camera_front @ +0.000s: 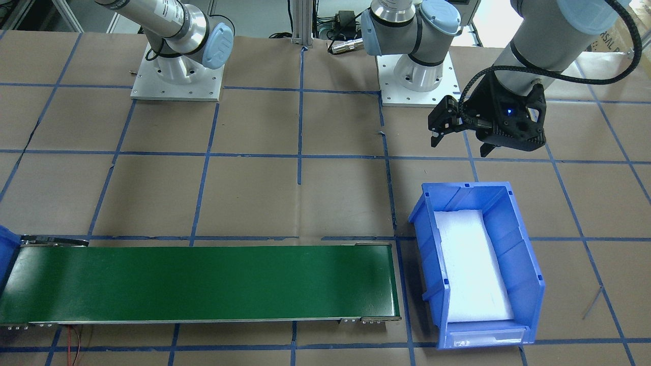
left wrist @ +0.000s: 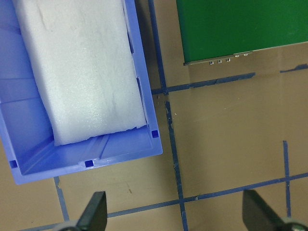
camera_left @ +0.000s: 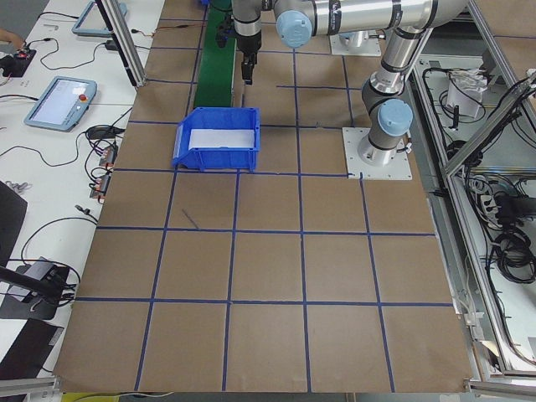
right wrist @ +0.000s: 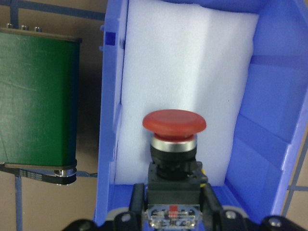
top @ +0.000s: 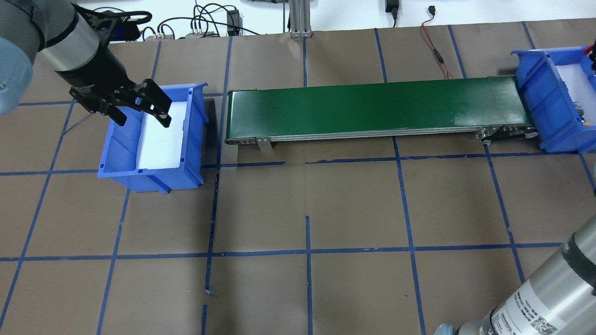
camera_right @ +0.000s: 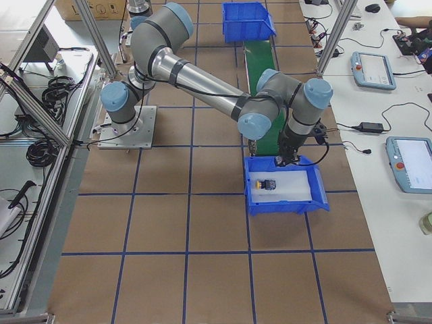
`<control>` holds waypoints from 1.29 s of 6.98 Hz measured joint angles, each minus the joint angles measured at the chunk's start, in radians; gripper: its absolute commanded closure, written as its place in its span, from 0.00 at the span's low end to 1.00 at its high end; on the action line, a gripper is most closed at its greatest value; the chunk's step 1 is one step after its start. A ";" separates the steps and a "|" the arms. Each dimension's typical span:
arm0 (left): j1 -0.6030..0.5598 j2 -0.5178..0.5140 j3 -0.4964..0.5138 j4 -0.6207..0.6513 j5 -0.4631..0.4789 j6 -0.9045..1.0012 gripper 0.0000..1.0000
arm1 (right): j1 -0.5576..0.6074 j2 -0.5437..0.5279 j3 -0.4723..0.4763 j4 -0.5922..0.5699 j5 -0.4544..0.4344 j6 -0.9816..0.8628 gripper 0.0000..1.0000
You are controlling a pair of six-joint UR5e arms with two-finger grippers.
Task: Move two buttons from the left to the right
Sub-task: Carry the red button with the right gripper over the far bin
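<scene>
The red button (right wrist: pixel 174 122) is on its side in my right gripper (right wrist: pixel 173 208), which is shut on its black and silvery block just above the white foam of the right blue bin (right wrist: pixel 269 96). The yellow button (camera_right: pixel 265 184) lies on its side on that bin's foam (camera_right: pixel 293 185), next to the right gripper (camera_right: pixel 287 154). My left gripper (top: pixel 139 109) is open and empty, hovering over the near edge of the left blue bin (top: pixel 195 135). That bin holds only white foam (left wrist: pixel 82 72). The left gripper also shows in the front-facing view (camera_front: pixel 457 134).
A green conveyor belt (top: pixel 372 109) runs between the two bins. The right bin (top: pixel 535 93) sits at its right end. The brown table paper has a blue tape grid (top: pixel 307 251). Both arm bases (camera_front: pixel 178 71) stand on the robot's side of the table.
</scene>
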 measured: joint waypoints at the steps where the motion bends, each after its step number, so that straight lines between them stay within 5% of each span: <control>1: 0.000 0.000 0.000 0.000 0.000 0.001 0.00 | -0.001 0.033 -0.014 -0.029 0.011 -0.004 0.85; 9: 0.000 -0.001 -0.006 0.007 0.000 0.008 0.00 | -0.011 0.202 -0.089 -0.137 0.084 -0.033 0.84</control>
